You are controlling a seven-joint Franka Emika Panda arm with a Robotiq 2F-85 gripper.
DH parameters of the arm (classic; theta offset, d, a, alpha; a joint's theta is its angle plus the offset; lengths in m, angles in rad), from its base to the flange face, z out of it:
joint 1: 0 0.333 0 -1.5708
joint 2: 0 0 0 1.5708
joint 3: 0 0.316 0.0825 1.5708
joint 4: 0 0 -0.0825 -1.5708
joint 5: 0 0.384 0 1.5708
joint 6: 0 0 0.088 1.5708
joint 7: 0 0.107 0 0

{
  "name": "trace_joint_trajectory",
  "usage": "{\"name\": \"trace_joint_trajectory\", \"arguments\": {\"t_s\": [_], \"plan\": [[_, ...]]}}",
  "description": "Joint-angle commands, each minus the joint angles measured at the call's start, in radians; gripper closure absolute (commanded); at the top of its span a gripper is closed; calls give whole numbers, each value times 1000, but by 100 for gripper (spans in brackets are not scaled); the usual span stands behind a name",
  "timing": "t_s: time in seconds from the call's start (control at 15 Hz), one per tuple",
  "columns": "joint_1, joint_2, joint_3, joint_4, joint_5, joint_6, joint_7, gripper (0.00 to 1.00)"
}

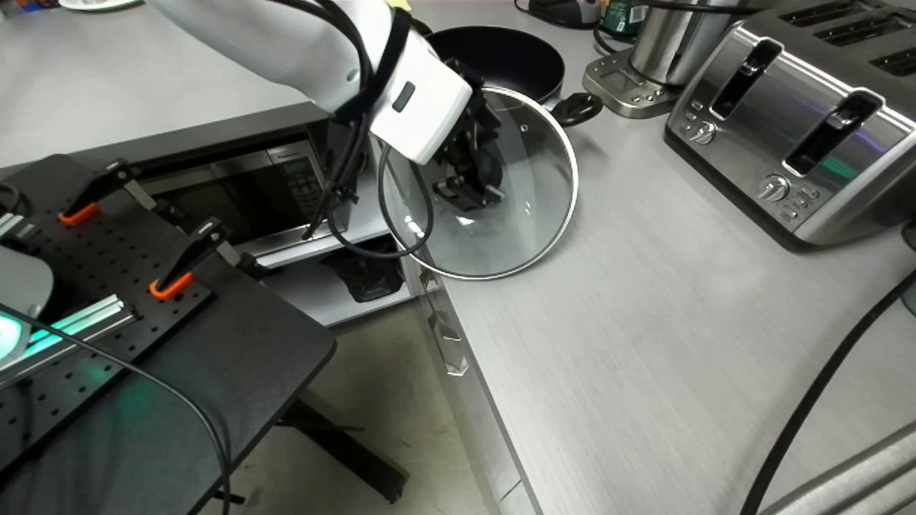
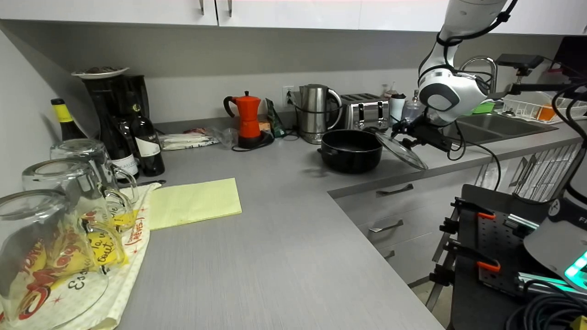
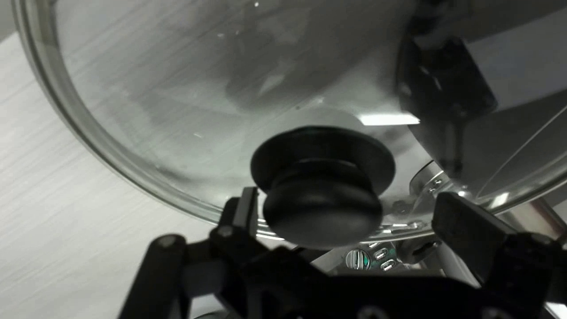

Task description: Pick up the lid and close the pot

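The clear glass lid (image 1: 533, 207) with a metal rim leans tilted beside the black pot (image 1: 494, 57). Its upper edge is at the pot's handle side and its lower edge is near the counter's front edge; it also shows in an exterior view (image 2: 406, 155). The pot (image 2: 351, 158) stands upright with its top uncovered. In the wrist view the lid (image 3: 168, 115) fills the top, with its black knob (image 3: 323, 217) between the fingers of my gripper (image 3: 347, 199). The gripper is open; a gap shows between the knob and the right finger. The gripper also shows in both exterior views (image 1: 476, 193) (image 2: 408, 133).
A silver toaster (image 1: 794, 136) and a steel kettle (image 2: 316, 112) stand behind the pot along the wall. A red moka pot (image 2: 249, 117) stands further along. Glass mugs (image 2: 69, 201) and a yellow cloth (image 2: 197, 204) lie at the far end. Loose cables hang from the arm.
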Motion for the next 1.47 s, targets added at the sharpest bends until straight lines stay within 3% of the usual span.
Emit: {"name": "trace_joint_trajectory", "arguments": {"t_s": [0.0,0.2,0.27,0.33,0.53,0.87,1.4], "plan": [[-26,-53,41,-56,23,-35,-77,0],[-41,-77,60,-73,23,-37,-101,0],[-47,-84,67,-77,22,-37,-108,9],[-53,-89,74,-80,22,-36,-115,26],[-69,-105,92,-89,24,-33,-134,50],[-99,-148,121,-100,31,-34,-169,75],[-115,-283,119,-188,91,-46,-352,75]]}}
